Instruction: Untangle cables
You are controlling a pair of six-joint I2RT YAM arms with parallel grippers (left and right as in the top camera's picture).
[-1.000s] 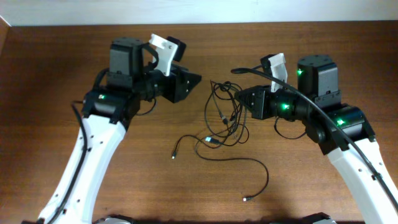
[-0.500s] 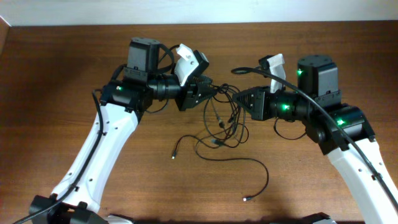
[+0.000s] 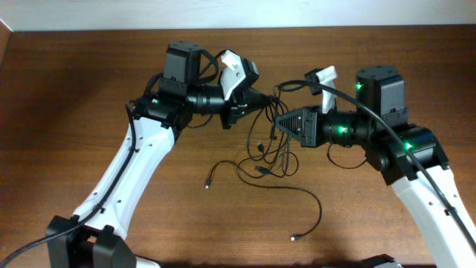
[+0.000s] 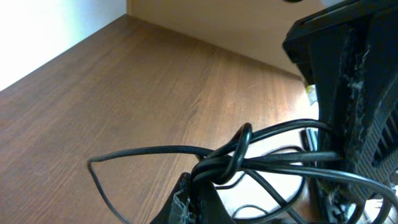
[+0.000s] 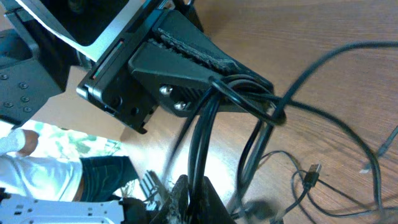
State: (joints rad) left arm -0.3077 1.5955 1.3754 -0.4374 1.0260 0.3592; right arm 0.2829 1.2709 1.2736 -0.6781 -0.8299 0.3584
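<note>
The cables (image 3: 262, 152) are thin black cords in a loose tangle at the table's middle, with the upper strands lifted. My left gripper (image 3: 259, 99) is shut on a knotted bunch of strands (image 4: 229, 158) at its tips (image 4: 198, 186). My right gripper (image 3: 278, 119) faces it from the right, shut on two or three strands (image 5: 202, 134) that run up from its jaws (image 5: 194, 190) to the knot (image 5: 268, 102) at the left gripper's tip. One plug end (image 3: 208, 184) lies at the lower left and another (image 3: 294, 238) near the front.
The two grippers are only a few centimetres apart above the brown wooden table (image 3: 67, 112). A long single strand (image 3: 316, 205) curves over the tabletop toward the front. A thick black arm cable (image 3: 349, 104) arcs over the right arm.
My left arm has swung right to the lifted strands and its gripper has shut on them. The right gripper has stayed shut and shifted slightly left.
</note>
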